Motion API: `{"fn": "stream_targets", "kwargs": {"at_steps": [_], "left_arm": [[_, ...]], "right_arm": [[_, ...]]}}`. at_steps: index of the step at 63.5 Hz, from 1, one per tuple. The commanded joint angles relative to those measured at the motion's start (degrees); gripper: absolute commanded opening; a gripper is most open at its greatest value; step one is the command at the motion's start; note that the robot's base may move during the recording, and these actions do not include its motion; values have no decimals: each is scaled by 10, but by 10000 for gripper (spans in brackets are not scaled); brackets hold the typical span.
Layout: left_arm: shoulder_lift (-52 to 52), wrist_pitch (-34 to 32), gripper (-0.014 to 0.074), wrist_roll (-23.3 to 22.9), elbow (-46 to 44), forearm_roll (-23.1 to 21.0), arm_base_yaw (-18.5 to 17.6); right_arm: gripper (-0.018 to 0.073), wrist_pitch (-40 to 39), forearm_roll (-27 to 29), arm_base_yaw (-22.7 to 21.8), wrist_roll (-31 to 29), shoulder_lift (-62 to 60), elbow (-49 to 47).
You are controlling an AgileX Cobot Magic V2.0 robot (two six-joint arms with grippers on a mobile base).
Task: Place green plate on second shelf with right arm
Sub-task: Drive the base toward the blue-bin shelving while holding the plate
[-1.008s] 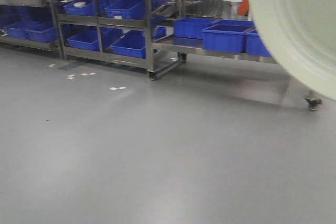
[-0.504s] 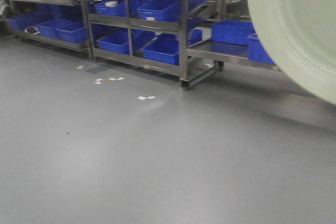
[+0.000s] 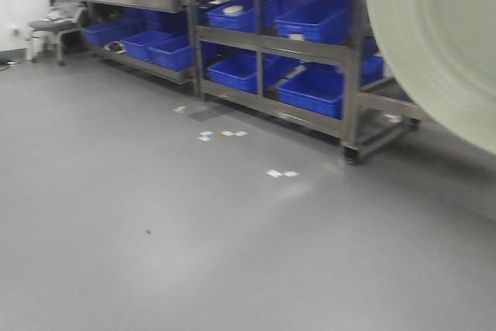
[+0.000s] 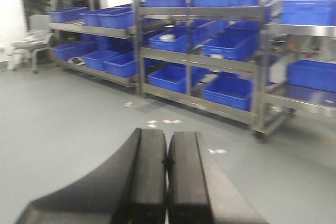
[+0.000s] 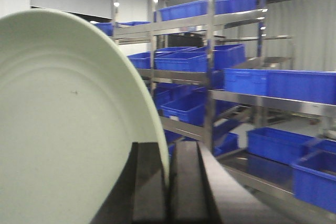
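Note:
The green plate (image 5: pixel 68 124) is pale sage green, held on edge and upright in my right gripper (image 5: pixel 167 153), whose two black fingers pinch its rim. The plate fills the left of the right wrist view and also the upper right corner of the front view (image 3: pixel 438 36). My left gripper (image 4: pixel 167 153) is shut and empty, held above the grey floor. Steel shelf racks (image 3: pixel 263 36) with several tiers stand ahead; the right gripper itself does not show in the front view.
Many blue bins (image 3: pixel 310 21) fill the rack shelves; one holds a white round item (image 3: pixel 232 10). A grey stool (image 3: pixel 53 27) stands at far left by a white wall. Small white paper scraps (image 3: pixel 280 173) lie on the grey floor (image 3: pixel 194 253). A rack caster (image 3: pixel 351 156) sits at the rack's corner.
The view has swung left: the racks and floor scraps have shifted right and nearer, and the stool and white wall have come into view. The plate stays in the same corner.

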Motion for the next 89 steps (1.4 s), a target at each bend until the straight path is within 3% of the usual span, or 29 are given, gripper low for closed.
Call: {"fn": "stream_targets", "kwargs": {"at_steps": [1, 89], "left_arm": [[-10, -48, 130, -1, 23, -3, -1], [-10, -48, 130, -1, 23, -3, -1]], "right_arm": [[53, -59, 3, -2, 4, 4, -19], [53, -59, 3, -2, 4, 4, -19]]}}
